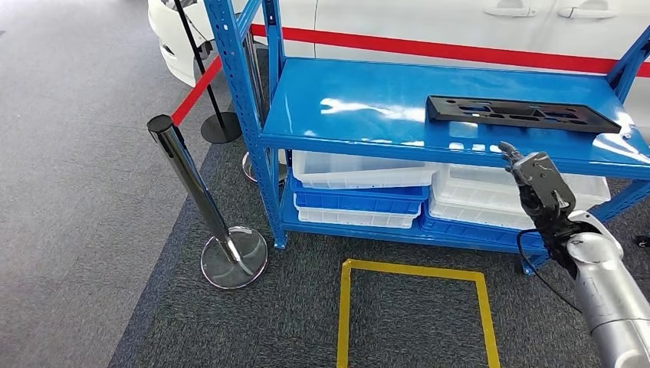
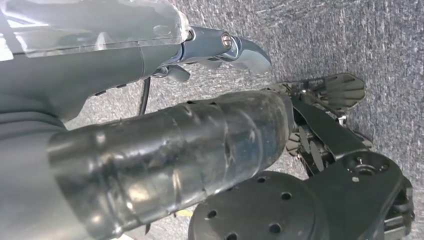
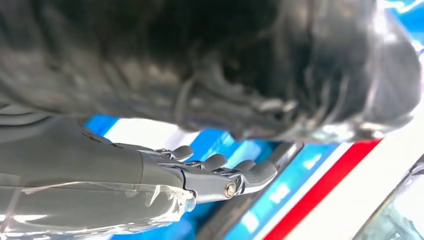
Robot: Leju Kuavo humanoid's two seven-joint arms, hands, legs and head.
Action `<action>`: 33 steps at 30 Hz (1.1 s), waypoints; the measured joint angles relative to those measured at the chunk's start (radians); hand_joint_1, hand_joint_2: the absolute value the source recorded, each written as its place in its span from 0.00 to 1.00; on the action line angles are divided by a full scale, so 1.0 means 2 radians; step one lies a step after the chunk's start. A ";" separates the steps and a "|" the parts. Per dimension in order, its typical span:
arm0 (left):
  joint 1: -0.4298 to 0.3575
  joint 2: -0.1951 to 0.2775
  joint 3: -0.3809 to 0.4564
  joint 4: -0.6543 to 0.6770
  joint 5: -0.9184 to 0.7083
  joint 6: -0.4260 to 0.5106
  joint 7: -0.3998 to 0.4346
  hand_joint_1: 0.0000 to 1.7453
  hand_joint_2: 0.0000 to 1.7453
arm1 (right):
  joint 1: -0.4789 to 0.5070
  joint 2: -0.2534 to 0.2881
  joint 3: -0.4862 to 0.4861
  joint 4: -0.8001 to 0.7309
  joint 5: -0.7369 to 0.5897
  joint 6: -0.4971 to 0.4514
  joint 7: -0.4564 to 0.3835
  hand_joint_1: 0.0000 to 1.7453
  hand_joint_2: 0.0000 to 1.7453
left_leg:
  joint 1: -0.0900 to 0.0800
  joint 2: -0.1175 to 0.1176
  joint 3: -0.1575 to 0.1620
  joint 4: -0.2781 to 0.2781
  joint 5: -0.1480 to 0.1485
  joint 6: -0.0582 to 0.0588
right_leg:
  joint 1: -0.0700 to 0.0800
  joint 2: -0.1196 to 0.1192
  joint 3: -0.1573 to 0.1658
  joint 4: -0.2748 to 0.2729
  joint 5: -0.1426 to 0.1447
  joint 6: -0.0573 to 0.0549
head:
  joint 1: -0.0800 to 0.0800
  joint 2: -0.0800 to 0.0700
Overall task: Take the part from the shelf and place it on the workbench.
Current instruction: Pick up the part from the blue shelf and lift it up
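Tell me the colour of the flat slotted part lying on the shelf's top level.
Black, seen best in the head view: the flat slotted part lies on the glossy blue shelf.

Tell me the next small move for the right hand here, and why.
Probably raise the right hand and reach it forward over the shelf edge toward the black part. In the head view the hand holds nothing and sits below and in front of the blue shelf, apart from the part, which lies flat on the top level near its right end, untouched.
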 joint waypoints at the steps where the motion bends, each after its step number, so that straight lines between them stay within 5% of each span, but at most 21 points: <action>1: 0.000 -0.001 0.000 0.000 0.001 0.000 0.000 0.00 0.00 | 0.000 0.000 0.005 -0.008 0.014 -0.010 0.004 0.00 0.00 | 0.000 0.000 0.000 0.000 0.000 0.000 | 0.000 0.000 0.000 0.000 0.000 0.000 | 0.000 0.000; 33: 0.004 -0.005 -0.014 0.008 0.020 -0.012 -0.015 0.00 0.00 | 0.011 -0.024 0.120 -0.142 0.531 -0.285 0.127 0.00 0.00 | 0.000 0.000 -0.001 0.000 0.000 0.000 | 0.000 0.000 -0.001 0.000 0.000 0.000 | 0.000 0.000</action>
